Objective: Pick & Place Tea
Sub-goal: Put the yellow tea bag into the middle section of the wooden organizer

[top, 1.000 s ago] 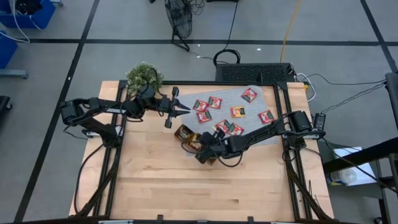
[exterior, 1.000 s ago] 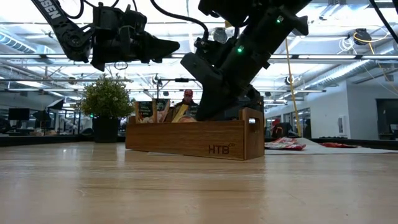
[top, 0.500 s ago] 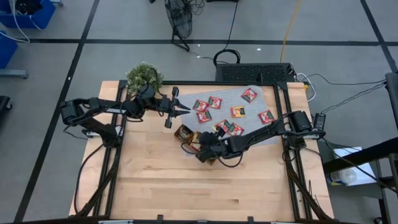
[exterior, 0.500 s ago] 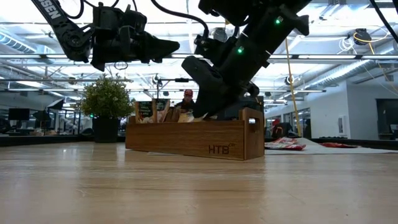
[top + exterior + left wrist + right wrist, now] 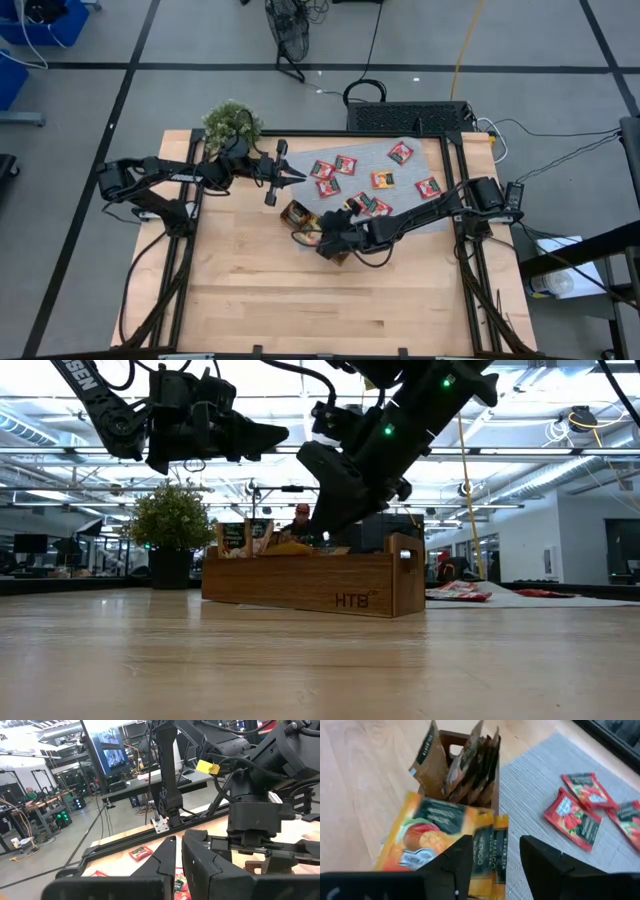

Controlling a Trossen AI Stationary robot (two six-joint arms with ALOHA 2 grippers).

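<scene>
Several sachets (image 5: 455, 827) inside wooden tray (image 5: 492, 785)

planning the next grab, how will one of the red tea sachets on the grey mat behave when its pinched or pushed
The red sachets lie flat on the grey mat, so they are probably light and thin, hard to get a finger under. Their foil looks glossy, so likely slippery. Two overlap, so a push may drag the neighbour along.

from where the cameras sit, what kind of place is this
Most likely a robotics lab or open workshop floor. The low view shows a big hall with ceiling strip lights behind the wooden tray; the left wrist view shows benches with equipment and a large monitor; cables trail across the floor.
</scene>
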